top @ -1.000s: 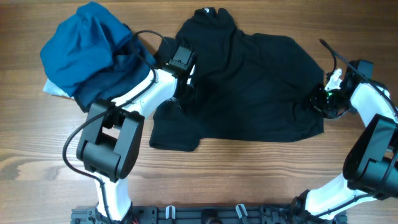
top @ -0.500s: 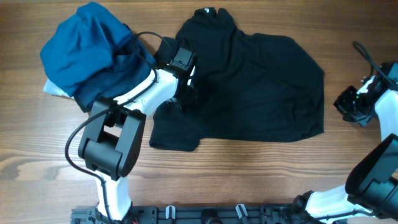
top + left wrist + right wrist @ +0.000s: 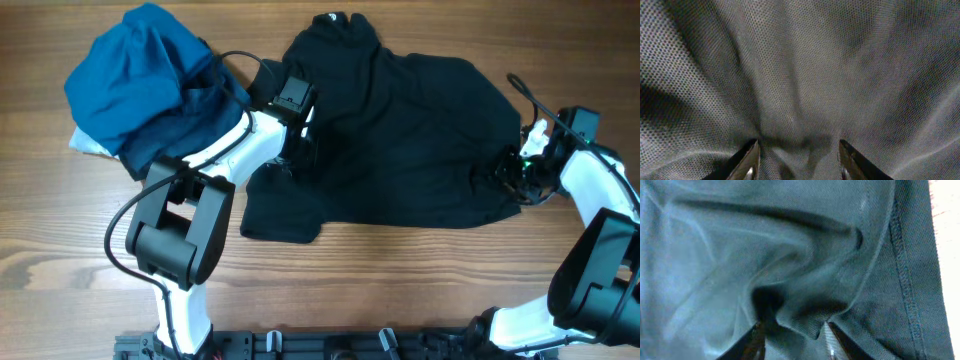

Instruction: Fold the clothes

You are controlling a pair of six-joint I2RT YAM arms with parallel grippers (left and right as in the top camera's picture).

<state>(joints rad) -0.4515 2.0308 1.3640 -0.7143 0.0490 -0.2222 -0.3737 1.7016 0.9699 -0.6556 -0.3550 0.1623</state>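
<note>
Closing on a raised fold of cloth between their two fingertips (image 3: 758,341), the right jaws are not yet clenched on the black shirt (image 3: 400,130). The fold sits just inside the stitched hem (image 3: 910,280), near the lower right corner of the garment. Judged from this position, the hold would give control of a free edge so that side can be carried over the body of the shirt.

The left jaws press down into the fabric, their tips (image 3: 747,162) set apart, with creases running toward the gap between them. Whether they are clamped on the cloth or only bearing on it cannot be told. Either way, the placement probably anchors the opposite side while the right side is worked.

The shirt lies spread on the table (image 3: 400,290), collar (image 3: 330,25) toward the left, with wrinkles across its middle. No fold is complete yet.

The right arm (image 3: 600,200) rises from the near right corner, and its wrist turns inward to reach the shirt edge. The left arm (image 3: 230,150) extends diagonally from the near left, crossing the left sleeve area, with its wrist over the shoulder region. A blue bundle of garments (image 3: 140,80) lies just beside the shirt at far left.
</note>
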